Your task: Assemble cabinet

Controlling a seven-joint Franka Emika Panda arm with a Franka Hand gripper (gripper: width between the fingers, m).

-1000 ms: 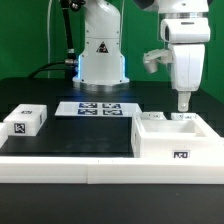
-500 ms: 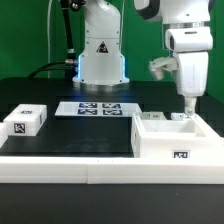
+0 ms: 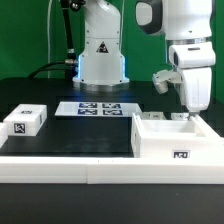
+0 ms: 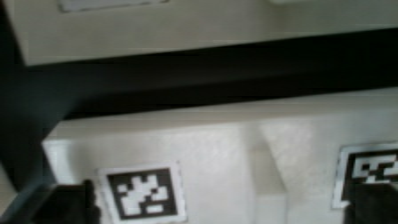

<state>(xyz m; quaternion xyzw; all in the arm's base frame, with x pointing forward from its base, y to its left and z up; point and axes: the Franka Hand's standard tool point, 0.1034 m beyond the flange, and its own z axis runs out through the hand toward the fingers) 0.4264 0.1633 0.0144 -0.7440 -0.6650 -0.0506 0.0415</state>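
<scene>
Cabinet assembly on a black table (image 3: 90, 135): the body (image 3: 176, 140), an open-topped white box with a tag on its front wall, is seen at the exterior view's right, set just behind the white rail (image 3: 70, 168) that borders the table's near edge. The gripper (image 3: 188, 112) is lowered at a small white part behind the body's far rim, fingers pointed down and close to it; contact cannot be made out. The jaws are apart, though from outside they are seen as one narrow shape, and only one dark finger (image 4: 50, 205) is caught in the blurred wrist view. That view is filled by a separate white part carrying two tags, with a dark band beyond it and a further white surface that cannot be identified. A small tagged panel (image 3: 25, 122) is placed at the exterior view's left, against the rail and well apart from the body. The marker board (image 3: 98, 108) is laid flat between them, farther back, before the robot base (image 3: 100, 55). Much of the body's interior is hidden by its front wall.
</scene>
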